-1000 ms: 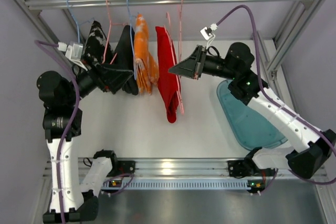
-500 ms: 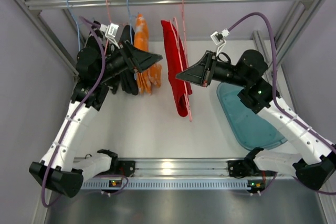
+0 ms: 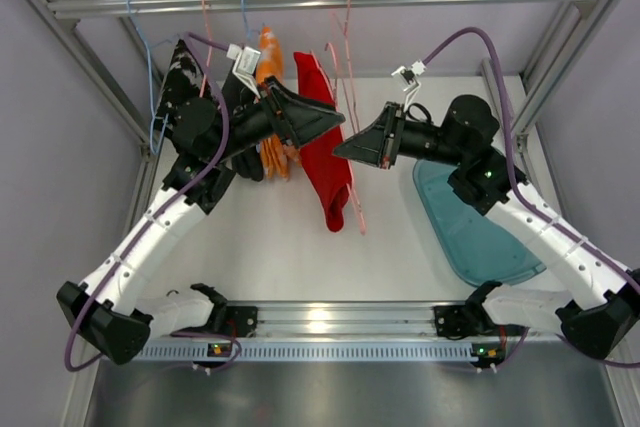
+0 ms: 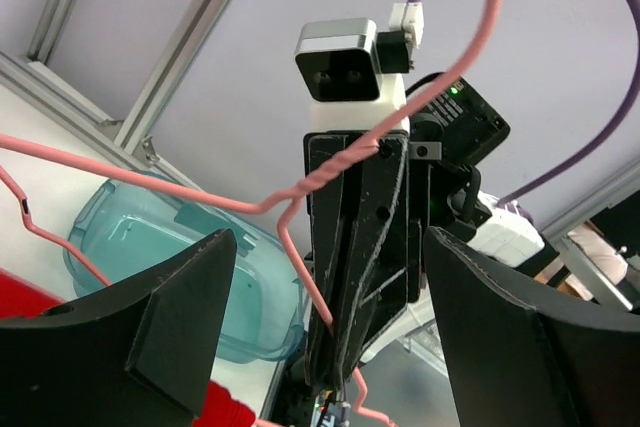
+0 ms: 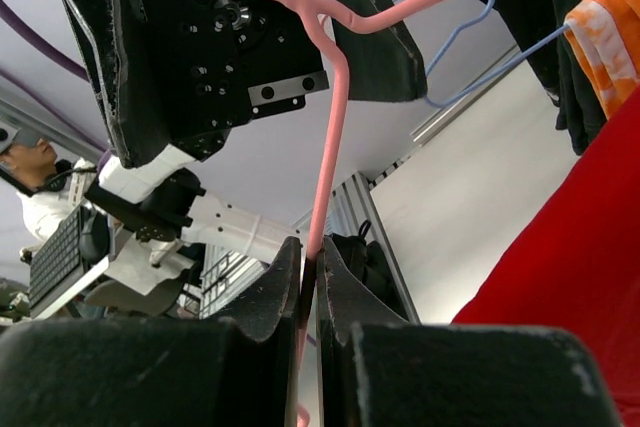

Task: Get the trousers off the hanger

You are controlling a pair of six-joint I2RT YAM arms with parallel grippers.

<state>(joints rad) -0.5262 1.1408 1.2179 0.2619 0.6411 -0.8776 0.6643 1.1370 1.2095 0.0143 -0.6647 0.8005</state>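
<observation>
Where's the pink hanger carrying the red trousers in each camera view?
Top external: pink hanger at centre, along the right edge of the red trousers.
Left wrist: its twisted neck crosses mid-frame, hook curving to the upper right; trousers at the bottom left.
Right wrist: its wire drops from the top into the shut right fingers; trousers at the right.
Shared landmark: the red trousers.

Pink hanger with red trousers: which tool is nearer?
Right. The right tool is shut on the wire of the pink hanger beside its twisted neck; the left tool is open, facing that neck, not touching it.
</observation>
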